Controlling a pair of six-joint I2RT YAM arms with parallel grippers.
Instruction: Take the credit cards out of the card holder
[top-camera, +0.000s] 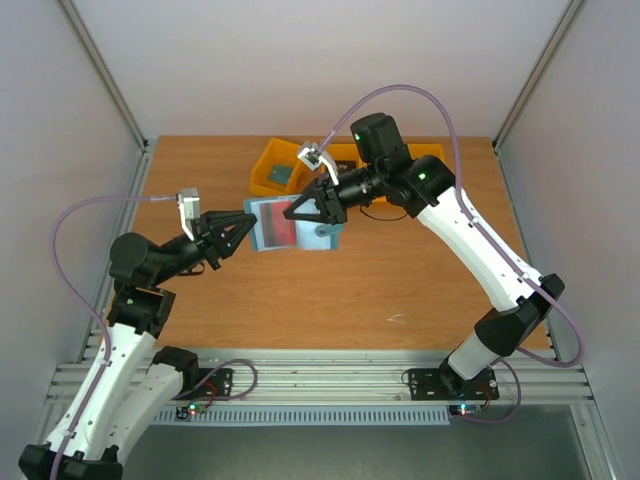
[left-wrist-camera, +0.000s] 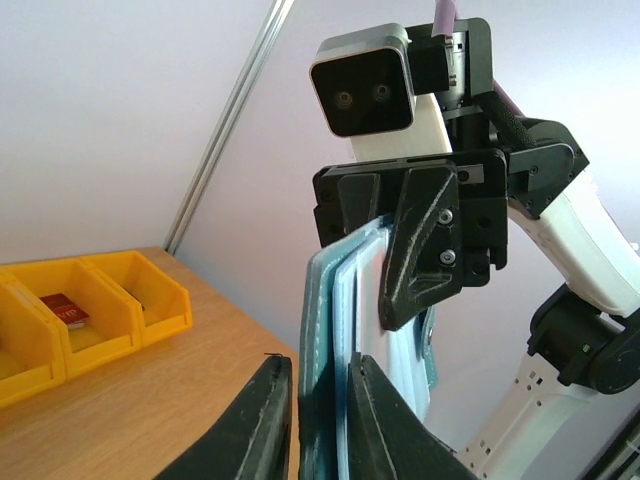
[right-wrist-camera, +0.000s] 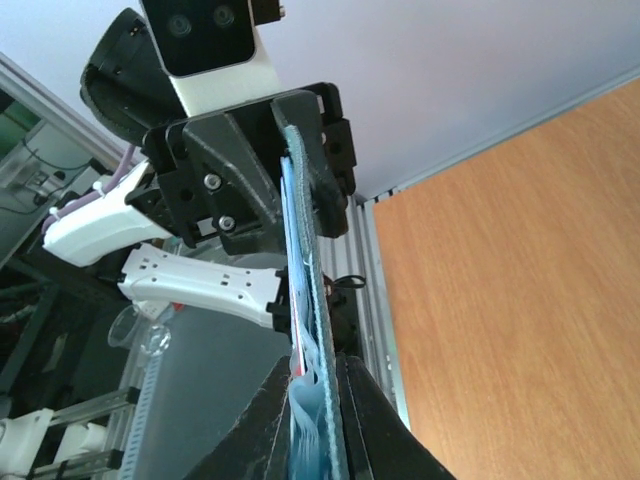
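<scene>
The slate-blue card holder (top-camera: 300, 226) hangs open above the table, held by my right gripper. A red credit card (top-camera: 279, 226) shows in its inner pocket. My left gripper (top-camera: 250, 222) is part open around the holder's left edge; in the left wrist view the cover and pale pocket layers (left-wrist-camera: 330, 300) stand between my fingers (left-wrist-camera: 272, 400). From the right, my right gripper (top-camera: 297, 211) is shut on the holder (right-wrist-camera: 303, 250), and the card's thin red edge (right-wrist-camera: 299, 352) shows beside the pockets. Another card (left-wrist-camera: 64, 308) lies in a yellow bin.
Yellow plastic bins (top-camera: 272, 172) stand at the back of the wooden table (top-camera: 400, 280), behind the holder; the left wrist view shows them (left-wrist-camera: 150, 300) to my left. Grey walls close in both sides. An aluminium rail runs along the near edge (top-camera: 330, 385).
</scene>
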